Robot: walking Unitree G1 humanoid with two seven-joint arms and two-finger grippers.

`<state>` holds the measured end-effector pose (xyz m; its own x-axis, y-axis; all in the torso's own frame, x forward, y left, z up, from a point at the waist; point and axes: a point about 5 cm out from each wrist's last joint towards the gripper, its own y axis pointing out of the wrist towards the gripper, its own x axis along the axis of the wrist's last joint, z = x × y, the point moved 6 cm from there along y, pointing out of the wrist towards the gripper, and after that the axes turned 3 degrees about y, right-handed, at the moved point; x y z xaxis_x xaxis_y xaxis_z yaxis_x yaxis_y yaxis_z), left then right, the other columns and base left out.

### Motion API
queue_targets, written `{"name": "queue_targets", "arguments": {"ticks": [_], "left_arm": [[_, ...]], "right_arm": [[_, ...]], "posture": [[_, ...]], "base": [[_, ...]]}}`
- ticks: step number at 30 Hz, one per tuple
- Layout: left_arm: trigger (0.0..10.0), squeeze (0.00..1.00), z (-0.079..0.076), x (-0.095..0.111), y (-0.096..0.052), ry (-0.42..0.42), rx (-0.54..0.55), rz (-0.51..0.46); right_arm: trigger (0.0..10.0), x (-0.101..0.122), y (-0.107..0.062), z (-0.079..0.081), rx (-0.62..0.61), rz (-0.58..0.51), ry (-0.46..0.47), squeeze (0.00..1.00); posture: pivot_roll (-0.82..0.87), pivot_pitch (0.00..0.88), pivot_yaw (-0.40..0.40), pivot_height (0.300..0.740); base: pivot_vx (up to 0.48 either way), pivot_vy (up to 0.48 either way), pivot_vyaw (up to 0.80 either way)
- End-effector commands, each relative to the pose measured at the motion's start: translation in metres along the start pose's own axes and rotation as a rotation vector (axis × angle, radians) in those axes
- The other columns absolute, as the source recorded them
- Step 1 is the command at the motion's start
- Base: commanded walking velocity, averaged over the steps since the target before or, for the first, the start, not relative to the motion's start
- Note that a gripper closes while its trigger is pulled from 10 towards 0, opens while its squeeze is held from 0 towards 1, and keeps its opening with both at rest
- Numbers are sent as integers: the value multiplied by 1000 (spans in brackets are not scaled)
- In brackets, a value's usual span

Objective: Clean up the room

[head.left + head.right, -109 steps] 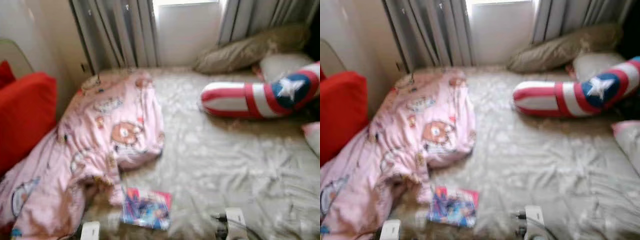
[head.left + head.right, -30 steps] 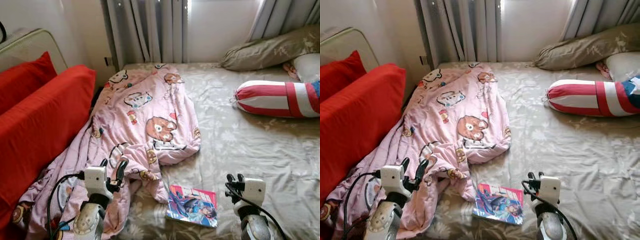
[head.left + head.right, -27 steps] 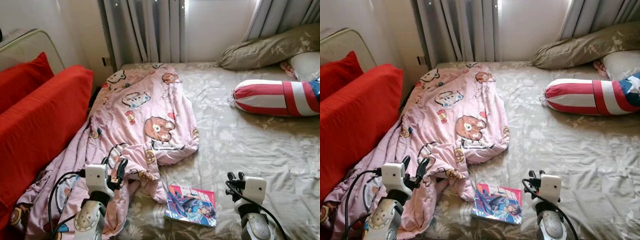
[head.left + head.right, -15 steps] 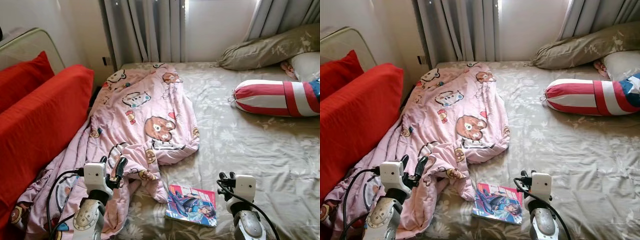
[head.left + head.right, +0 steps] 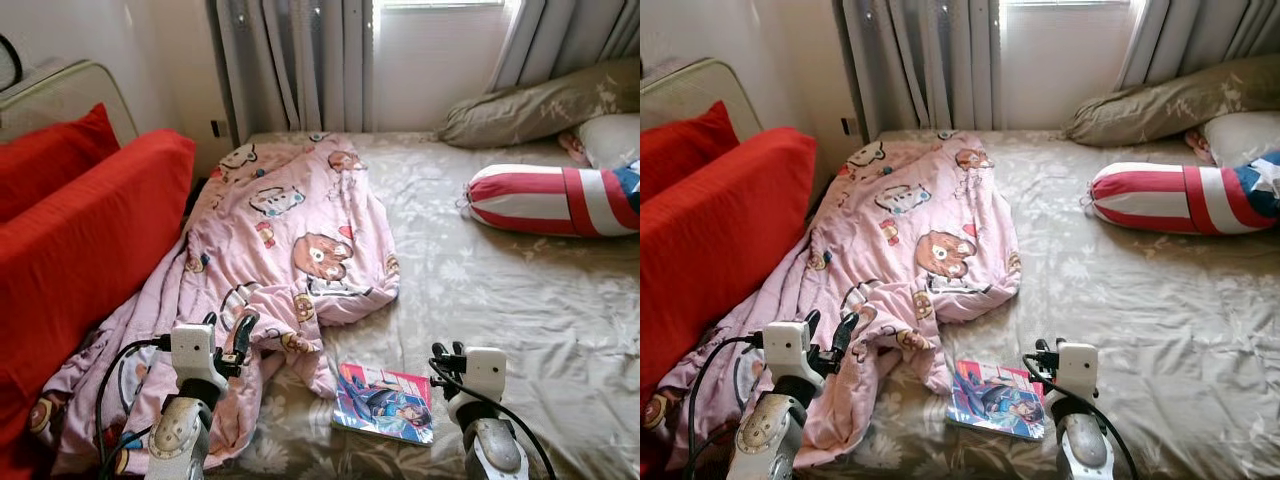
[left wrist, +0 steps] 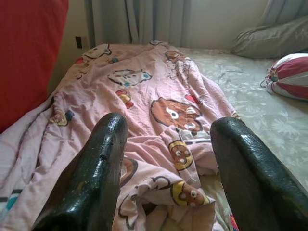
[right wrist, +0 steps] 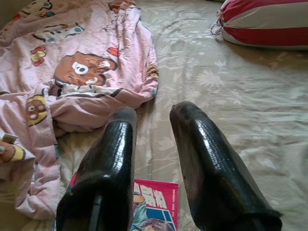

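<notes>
A pink cartoon-print blanket (image 5: 290,240) lies crumpled across the left half of the bed, trailing off its front-left corner. A colourful comic book (image 5: 385,402) lies flat on the olive floral sheet (image 5: 500,290) near the front edge. My left gripper (image 5: 229,322) hovers open over the blanket's lower folds; the left wrist view has its fingers (image 6: 103,159) spread wide above the fabric. My right gripper (image 5: 447,350) sits just right of the book, open with a narrow empty gap, and the book's (image 7: 154,199) corner lies below its fingers (image 7: 113,154).
Big red cushions (image 5: 80,240) line the left side of the bed. A red, white and blue star bolster (image 5: 555,200), an olive pillow (image 5: 540,100) and a white pillow (image 5: 610,135) lie at the back right. Grey curtains (image 5: 300,60) hang behind.
Since the oldest frames the view has swung left and both arms have come up into sight. Over the last second my right gripper has shifted left, closer to the book.
</notes>
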<state>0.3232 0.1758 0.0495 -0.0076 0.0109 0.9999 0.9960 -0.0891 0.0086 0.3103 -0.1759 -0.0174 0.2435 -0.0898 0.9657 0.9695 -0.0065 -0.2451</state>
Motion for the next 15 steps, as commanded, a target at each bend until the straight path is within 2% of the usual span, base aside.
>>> {"name": "queue_targets", "arguments": {"ticks": [1,4,7,10,15], "left_arm": [[10000,0,2,1,0,-1,7,1],[10000,0,2,1,0,1,7,4],[10000,0,3,1,0,0,6,7],[10000,0,3,1,0,0,3,7],[10000,0,2,0,0,-3,0,9]], "right_arm": [[10000,1,3,3,1,11,3,0],[10000,0,3,3,1,15,7,0],[10000,0,4,5,6,19,6,0],[10000,2,2,6,9,-4,30,0],[10000,0,3,8,12,9,18,0]], "posture": [[51,0,21,686],[52,0,20,686],[53,0,20,666],[55,0,19,666],[55,0,19,666]], "base": [[0,0,0],[0,0,0],[0,0,0],[0,0,0],[0,0,0]]}}
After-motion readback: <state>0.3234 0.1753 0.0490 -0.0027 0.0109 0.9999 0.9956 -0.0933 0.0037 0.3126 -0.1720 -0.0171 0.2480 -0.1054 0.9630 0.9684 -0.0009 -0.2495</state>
